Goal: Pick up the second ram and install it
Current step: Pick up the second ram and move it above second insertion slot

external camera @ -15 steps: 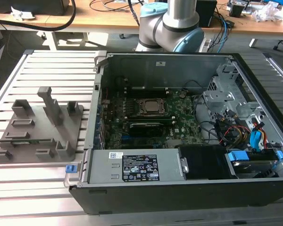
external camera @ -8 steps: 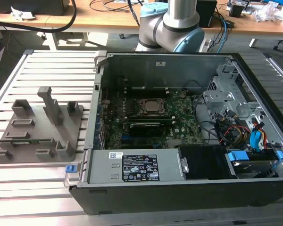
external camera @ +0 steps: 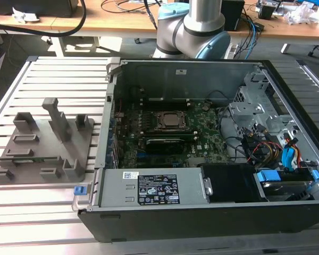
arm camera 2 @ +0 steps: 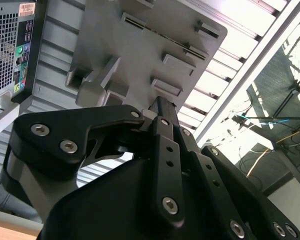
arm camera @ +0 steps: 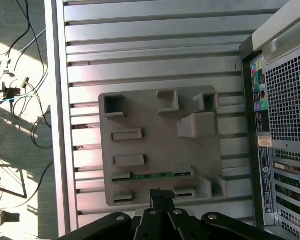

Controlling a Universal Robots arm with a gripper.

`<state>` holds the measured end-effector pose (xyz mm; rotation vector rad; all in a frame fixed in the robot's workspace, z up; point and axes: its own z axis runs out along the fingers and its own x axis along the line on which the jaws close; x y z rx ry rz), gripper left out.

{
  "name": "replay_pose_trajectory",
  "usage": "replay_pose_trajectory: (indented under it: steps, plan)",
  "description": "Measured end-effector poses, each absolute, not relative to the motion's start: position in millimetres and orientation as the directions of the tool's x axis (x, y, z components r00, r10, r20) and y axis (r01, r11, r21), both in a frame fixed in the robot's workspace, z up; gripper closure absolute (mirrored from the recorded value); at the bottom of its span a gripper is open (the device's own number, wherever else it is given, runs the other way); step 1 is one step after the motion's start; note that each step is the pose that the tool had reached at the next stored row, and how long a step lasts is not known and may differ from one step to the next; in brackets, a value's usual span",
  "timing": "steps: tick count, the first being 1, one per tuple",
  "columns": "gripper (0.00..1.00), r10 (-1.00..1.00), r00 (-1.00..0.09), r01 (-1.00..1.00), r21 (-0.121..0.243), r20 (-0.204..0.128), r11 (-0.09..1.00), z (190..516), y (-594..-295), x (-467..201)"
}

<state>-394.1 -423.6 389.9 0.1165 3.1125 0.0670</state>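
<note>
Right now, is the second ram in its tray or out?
In: the first wrist view shows the second ram seated on edge in a slot of the grey holder tray.

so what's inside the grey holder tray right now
One green ram stick sits in a slot of the grey holder tray; the other slots in view look empty. The gripper covers part of the tray's edge, so that bit is hidden.

A long, thin green circuit-board memory stick (arm camera: pixel 152 175) sits on edge, level, in a slot of the grey plastic holder tray (arm camera: pixel 155 135).
</note>
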Motion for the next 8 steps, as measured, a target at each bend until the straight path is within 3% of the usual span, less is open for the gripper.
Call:
replay_pose_trajectory:
  steps: [8]
  plan:
    - [0.89,-0.027,-0.999,-0.028,0.044,-0.025,0.999,389.9,-423.6,-394.2]
